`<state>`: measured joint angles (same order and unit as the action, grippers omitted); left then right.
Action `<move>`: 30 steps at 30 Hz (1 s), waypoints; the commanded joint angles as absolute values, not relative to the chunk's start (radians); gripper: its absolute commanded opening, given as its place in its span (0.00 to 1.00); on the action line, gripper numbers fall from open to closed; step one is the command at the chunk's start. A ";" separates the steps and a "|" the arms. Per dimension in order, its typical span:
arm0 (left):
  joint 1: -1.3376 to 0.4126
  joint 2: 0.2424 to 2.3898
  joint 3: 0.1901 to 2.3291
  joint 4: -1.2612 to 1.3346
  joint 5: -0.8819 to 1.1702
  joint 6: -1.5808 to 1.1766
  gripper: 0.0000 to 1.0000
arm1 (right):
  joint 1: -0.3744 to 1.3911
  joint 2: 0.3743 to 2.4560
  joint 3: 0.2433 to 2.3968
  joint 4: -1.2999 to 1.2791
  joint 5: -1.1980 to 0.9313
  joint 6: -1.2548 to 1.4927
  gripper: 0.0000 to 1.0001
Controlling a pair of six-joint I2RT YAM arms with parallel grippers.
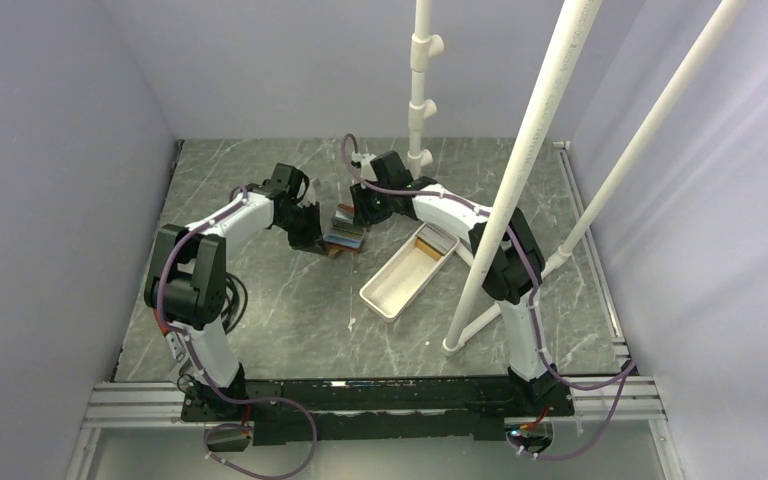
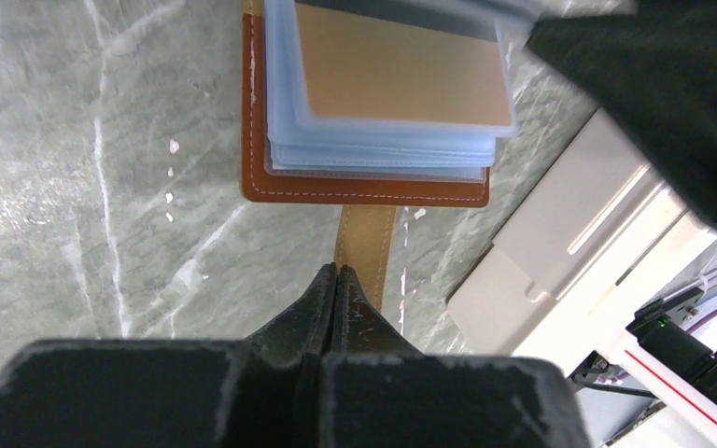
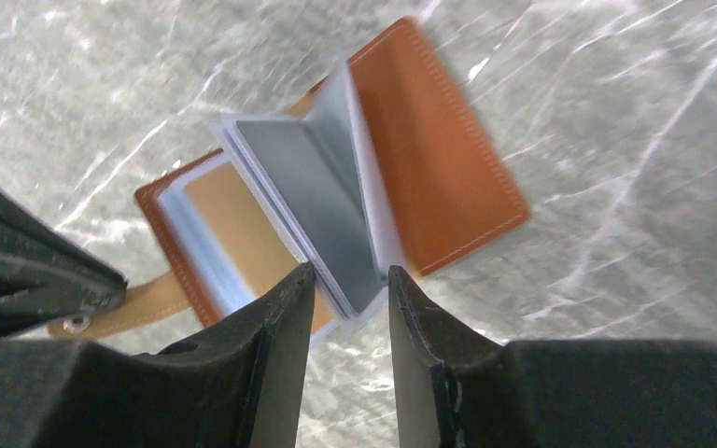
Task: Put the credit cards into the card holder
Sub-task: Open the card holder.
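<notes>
The brown leather card holder (image 1: 344, 240) lies open on the marble table, its clear sleeves fanned up (image 3: 439, 149). A tan card (image 2: 401, 75) sits in one sleeve (image 3: 233, 224). A dark grey card (image 3: 308, 196) sits in a raised sleeve. My left gripper (image 2: 336, 269) is shut, its tips over the holder's tan strap (image 2: 366, 233); nothing shows between the fingers. My right gripper (image 3: 347, 275) is open, its tips on either side of the grey card's lower corner. In the top view both grippers, left (image 1: 312, 238) and right (image 1: 358, 218), meet at the holder.
A long white tray (image 1: 400, 282) lies right of the holder, with more cards (image 1: 438, 240) at its far end; its rim shows in the left wrist view (image 2: 569, 243). White pipe poles (image 1: 520, 180) stand at the right and behind.
</notes>
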<state>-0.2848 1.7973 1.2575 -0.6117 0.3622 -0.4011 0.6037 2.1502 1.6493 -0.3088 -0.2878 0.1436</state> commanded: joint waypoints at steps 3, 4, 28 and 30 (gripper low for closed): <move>-0.291 1.787 1.212 -0.683 0.385 -0.364 0.00 | 0.588 2.173 1.701 -0.279 -0.094 0.144 0.38; -0.292 1.786 1.197 -0.679 0.389 -0.367 0.00 | 0.587 2.177 1.701 -0.271 -0.090 0.140 0.38; -0.293 1.856 1.237 -0.750 0.240 -0.324 0.00 | 0.627 2.037 1.626 -0.323 -0.401 0.024 0.65; -0.291 1.857 1.253 -0.767 0.222 -0.328 0.03 | 0.627 2.089 1.662 -0.321 -0.466 0.060 0.50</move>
<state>-0.2913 1.8549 1.1954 -0.7326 0.2840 -0.3603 0.6243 2.0441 1.6089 -0.3553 -0.3130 0.0349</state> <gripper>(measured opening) 0.009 0.609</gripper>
